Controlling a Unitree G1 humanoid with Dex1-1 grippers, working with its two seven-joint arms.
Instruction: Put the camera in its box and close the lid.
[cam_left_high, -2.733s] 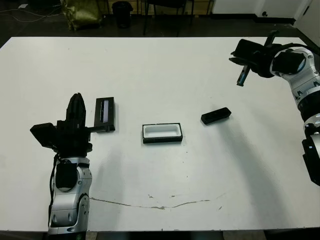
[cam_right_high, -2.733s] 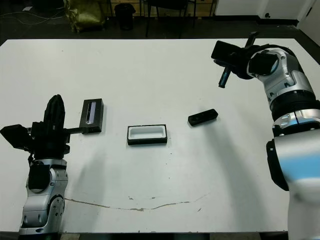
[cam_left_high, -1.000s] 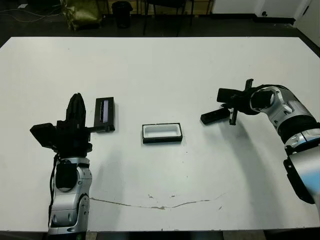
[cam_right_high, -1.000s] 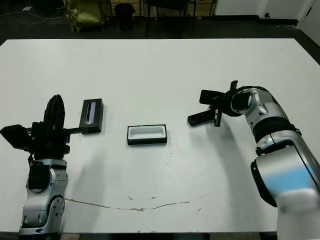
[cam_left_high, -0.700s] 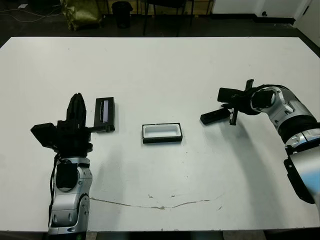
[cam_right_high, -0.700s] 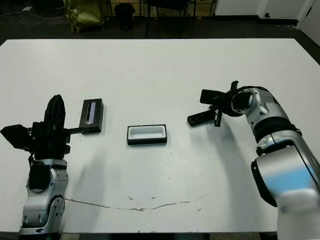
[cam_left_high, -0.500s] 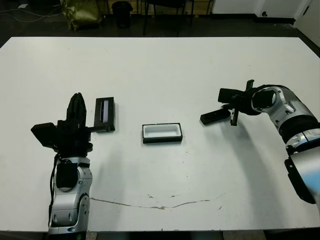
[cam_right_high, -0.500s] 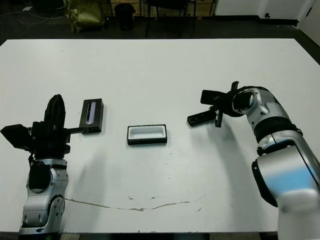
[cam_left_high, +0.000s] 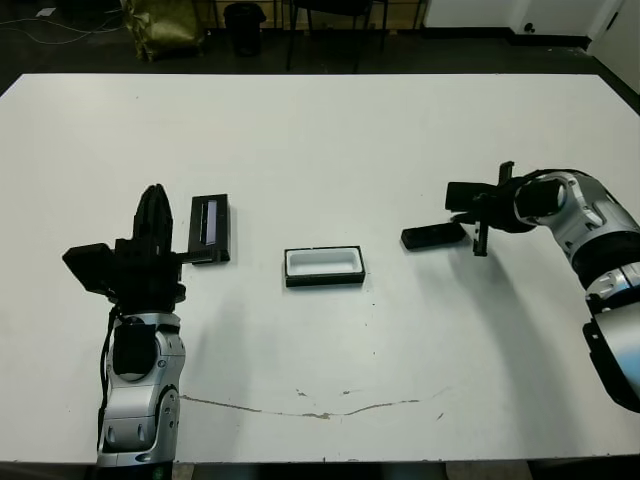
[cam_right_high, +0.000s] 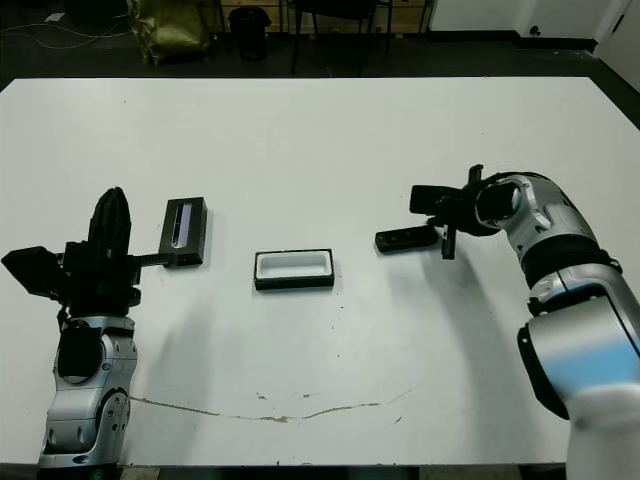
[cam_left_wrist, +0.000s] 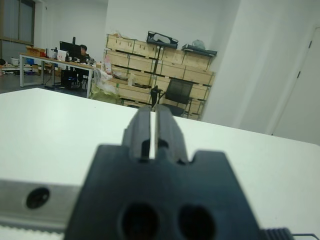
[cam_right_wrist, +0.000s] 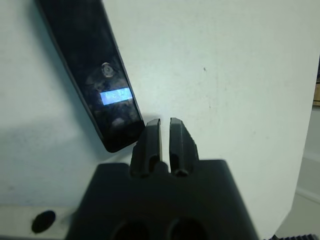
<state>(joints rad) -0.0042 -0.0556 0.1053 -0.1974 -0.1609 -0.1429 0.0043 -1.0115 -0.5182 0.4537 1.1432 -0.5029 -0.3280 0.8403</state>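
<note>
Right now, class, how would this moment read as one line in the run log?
right gripper: shut, empty, beside slim black bar camera | camera: on table, outside white-lined black box | striped black lid: off, near left gripper, shut

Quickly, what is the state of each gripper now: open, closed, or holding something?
Left gripper: closed, holding nothing.
Right gripper: closed, holding nothing, just beside the camera.

— What do we list beyond the white table (cam_left_high: 320, 130)?

— We record a white wall (cam_left_wrist: 165, 22), stacked wooden crates (cam_left_wrist: 150, 62), a black office chair (cam_left_wrist: 177, 95), and a long desk (cam_left_wrist: 47, 62) with a seated person (cam_left_wrist: 83, 50).

— And the floor?

— Dark, we note.
</note>
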